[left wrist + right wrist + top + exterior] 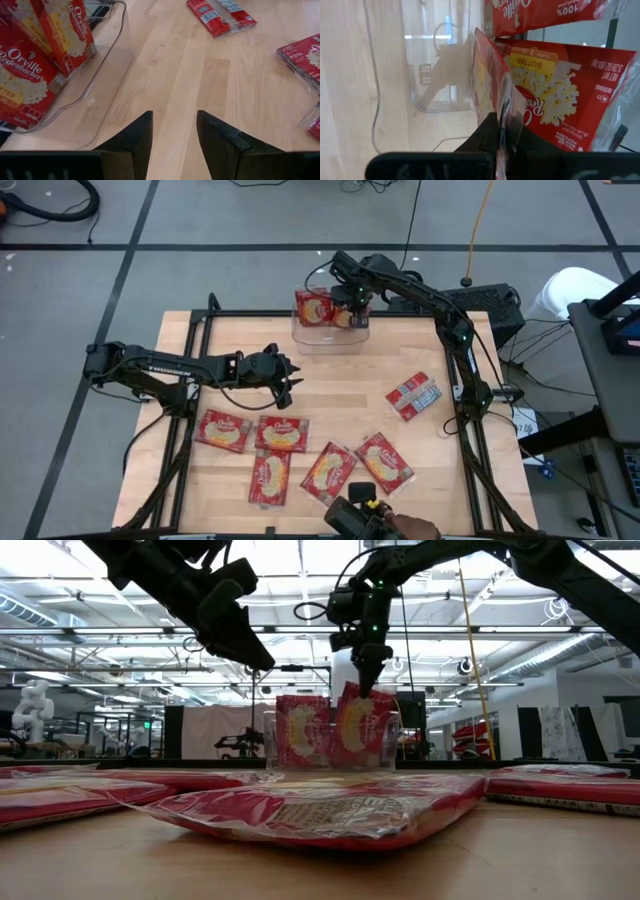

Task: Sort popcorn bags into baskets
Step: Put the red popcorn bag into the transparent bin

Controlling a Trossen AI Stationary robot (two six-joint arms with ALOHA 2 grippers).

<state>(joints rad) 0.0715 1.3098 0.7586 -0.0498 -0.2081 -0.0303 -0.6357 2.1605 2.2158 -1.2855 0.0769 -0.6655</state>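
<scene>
A pale wooden tabletop point(340, 395) sits on grey floor. At its far edge the clear bin point(330, 330) holds upright red bags point(312, 308). The right hand point(352, 308) is over the bin, fingers clamped on the top edge of one bag point(540, 90) (it hangs inside). The left hand point(290, 375) hovers mid-table, fingers apart, empty. Six more bags point(282, 434) lie flat nearer the front.

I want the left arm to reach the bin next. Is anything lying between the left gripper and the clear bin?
No. In the high view, only bare wood separates the left gripper from the clear bin; the left wrist view shows the same.
</scene>
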